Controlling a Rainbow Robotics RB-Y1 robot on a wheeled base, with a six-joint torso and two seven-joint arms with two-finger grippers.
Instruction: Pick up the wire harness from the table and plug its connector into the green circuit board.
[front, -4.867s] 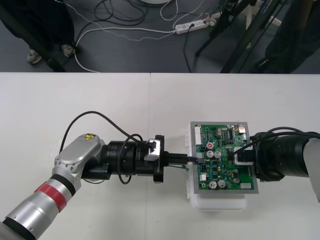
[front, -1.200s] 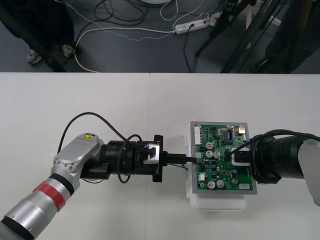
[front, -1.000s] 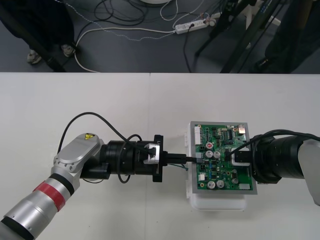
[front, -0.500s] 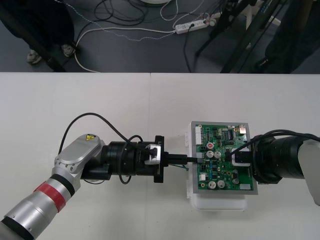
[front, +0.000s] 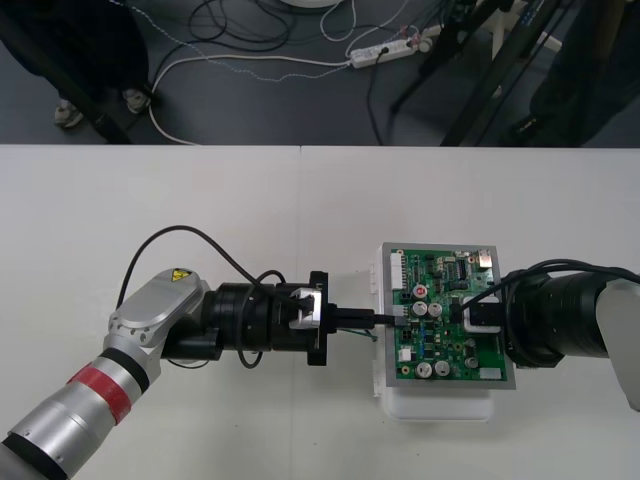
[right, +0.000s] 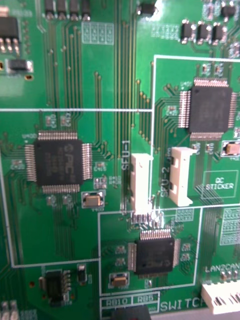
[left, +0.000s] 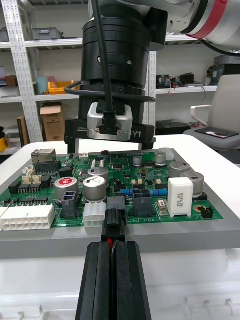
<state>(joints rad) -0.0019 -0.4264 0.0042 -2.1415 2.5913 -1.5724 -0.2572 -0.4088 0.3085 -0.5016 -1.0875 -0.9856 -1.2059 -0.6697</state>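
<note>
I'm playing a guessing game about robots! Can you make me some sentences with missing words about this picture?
The circuit board is colored ____. It sits on a ____ base. The left gripper is ____ on the harness's black plug at the board's edge.
Missing words: green, white, shut.

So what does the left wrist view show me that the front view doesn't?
Left wrist only: the left gripper shut on the black plug, red wire between its fingers, the plug against a black edge connector; seating unclear. Front only: harness wires trailing beneath the left gripper, and the arms coming from opposite sides. Both: the green circuit board and the right gripper over it.
</note>
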